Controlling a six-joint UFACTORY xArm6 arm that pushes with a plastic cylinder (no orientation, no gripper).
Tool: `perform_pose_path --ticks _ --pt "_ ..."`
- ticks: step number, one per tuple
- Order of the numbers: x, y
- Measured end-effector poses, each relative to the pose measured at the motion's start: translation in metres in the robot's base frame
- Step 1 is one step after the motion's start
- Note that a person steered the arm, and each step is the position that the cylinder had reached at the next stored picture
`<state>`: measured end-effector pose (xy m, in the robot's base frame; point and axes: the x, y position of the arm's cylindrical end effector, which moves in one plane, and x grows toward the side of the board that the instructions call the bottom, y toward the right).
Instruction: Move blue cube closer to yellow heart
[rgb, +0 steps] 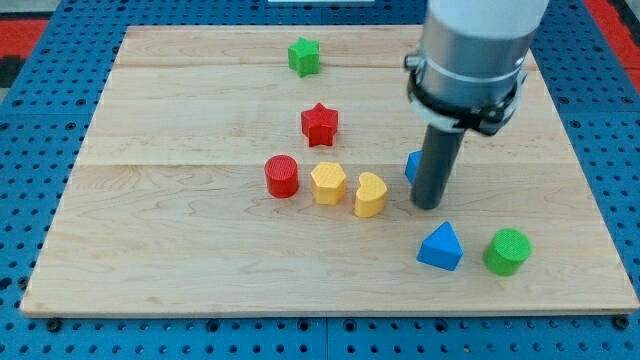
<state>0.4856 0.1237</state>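
The blue cube (412, 165) sits right of the board's middle; only its left edge shows, the rest is hidden behind my rod. The yellow heart (370, 194) lies a short way to the left of it and slightly lower. My tip (429, 206) rests on the board just below and right of the cube's visible edge, to the right of the yellow heart.
A yellow hexagon (328, 183) lies just left of the heart, with a red cylinder (282, 176) further left. A red star (319, 124) lies above them and a green star (304, 56) near the top. A blue triangle (441, 247) and green cylinder (507, 251) sit at lower right.
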Motion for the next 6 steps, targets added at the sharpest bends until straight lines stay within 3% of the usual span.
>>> perform_pose_path --ticks 1,2,3,5,6 --pt "-0.024 0.071" --pt "-0.071 0.075" --pt "-0.069 0.027" --pt "-0.006 -0.011" --pt "-0.014 -0.017"
